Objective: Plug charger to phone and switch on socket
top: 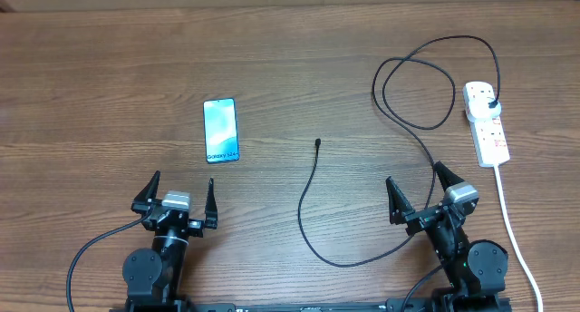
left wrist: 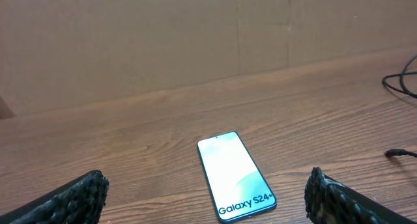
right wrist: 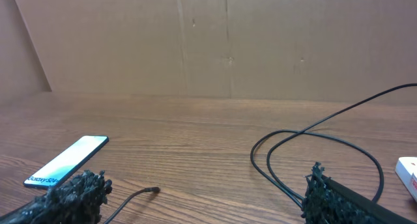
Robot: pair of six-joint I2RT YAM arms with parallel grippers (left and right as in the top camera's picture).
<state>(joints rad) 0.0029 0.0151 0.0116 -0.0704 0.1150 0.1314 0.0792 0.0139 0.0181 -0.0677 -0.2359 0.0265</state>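
Charger (top: 303, 203): we see a thin black looping cable, small tip free; left gripper (top: 183, 178) and right gripper (top: 413, 171) gape empty.

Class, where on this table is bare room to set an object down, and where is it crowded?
Free: left of the phone; between phone and charger tip; the table behind the phone. Crowded: right side, charger loops beside the socket.

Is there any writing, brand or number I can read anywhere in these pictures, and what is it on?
"Galaxy S24+": on the phone, dark letters at the near end of its lit screen.
On the power strip, any markings are too small to read.
No other text shows.
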